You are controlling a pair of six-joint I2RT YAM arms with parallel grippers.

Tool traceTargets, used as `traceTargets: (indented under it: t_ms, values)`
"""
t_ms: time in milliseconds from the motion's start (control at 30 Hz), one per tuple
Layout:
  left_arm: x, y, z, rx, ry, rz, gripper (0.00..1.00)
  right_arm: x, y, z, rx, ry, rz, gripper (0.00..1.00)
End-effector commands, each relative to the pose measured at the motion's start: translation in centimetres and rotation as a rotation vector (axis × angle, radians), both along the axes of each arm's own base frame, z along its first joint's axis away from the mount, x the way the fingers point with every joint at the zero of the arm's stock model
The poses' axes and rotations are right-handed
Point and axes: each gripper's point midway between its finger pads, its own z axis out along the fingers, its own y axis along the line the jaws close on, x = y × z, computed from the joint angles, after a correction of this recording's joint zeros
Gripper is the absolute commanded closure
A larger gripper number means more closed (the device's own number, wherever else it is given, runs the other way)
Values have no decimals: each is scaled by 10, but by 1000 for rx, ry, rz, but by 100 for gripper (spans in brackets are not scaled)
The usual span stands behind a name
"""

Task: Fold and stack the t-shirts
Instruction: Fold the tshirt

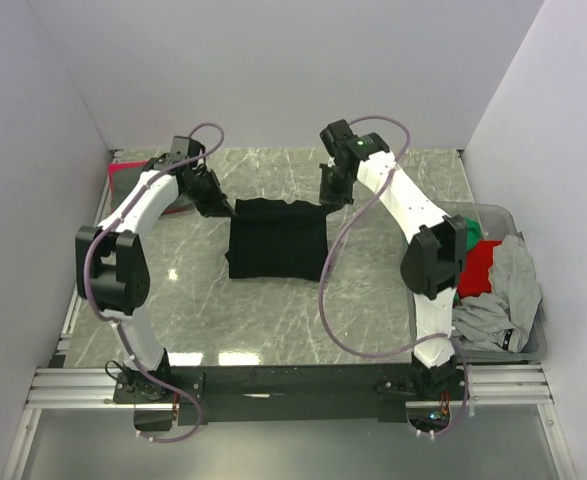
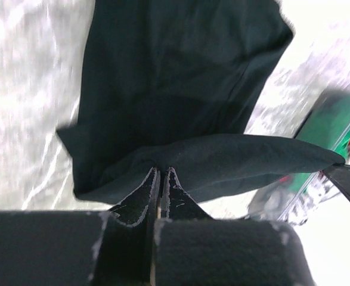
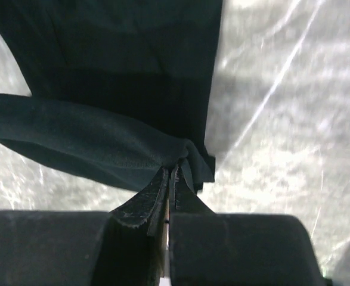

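Observation:
A large black t-shirt [image 1: 278, 240] lies folded into a rectangle in the middle of the marble table. My left gripper [image 1: 219, 206] is shut on its far left corner, and my right gripper [image 1: 330, 196] is shut on its far right corner. In the left wrist view the closed gripper [image 2: 161, 171] pinches a raised fold of the black t-shirt [image 2: 180, 77]. In the right wrist view the gripper [image 3: 171, 171] clamps a bunched corner of the black t-shirt [image 3: 115, 65]. Grey [image 1: 513, 285], red [image 1: 483, 265] and green [image 1: 470, 235] t-shirts lie in a heap on the right.
A clear grey plastic bin [image 1: 536, 345] at the right edge holds the heaped shirts. Folded red and grey cloth [image 1: 125, 180] lies at the far left corner behind the left arm. White walls close in the table on three sides.

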Motion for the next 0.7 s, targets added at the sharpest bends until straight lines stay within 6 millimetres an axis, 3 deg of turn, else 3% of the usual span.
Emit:
traceTargets:
  t_ms: [0, 167, 333, 400, 433, 567, 600, 633, 667]
  values:
    - [39, 0, 29, -32, -125, -2, 100, 27, -3, 20, 23, -61, 11, 100]
    - [71, 6, 23, -81, -140, 38, 100, 61, -9, 9, 56, -64, -22, 100]
    - [106, 1, 7, -161, -171, 38, 100, 97, 5, -19, 156, -91, -10, 100]
    - [116, 2, -9, -163, -149, 44, 100, 105, 10, -30, 175, -85, -7, 100]
    - [121, 3, -13, -159, -152, 49, 100, 109, 13, -46, 180, -62, -2, 100]
    - [145, 16, -34, -127, -170, 108, 100, 138, 29, -60, 255, -122, 16, 96]
    - [149, 17, -34, -141, -175, 127, 96, 142, 34, -60, 295, -128, 35, 83]
    - [154, 18, -33, -145, -191, 137, 73, 148, 37, -63, 315, -138, 38, 64]
    - [162, 23, -29, -130, -226, 157, 59, 153, 39, -61, 332, -152, 41, 59]
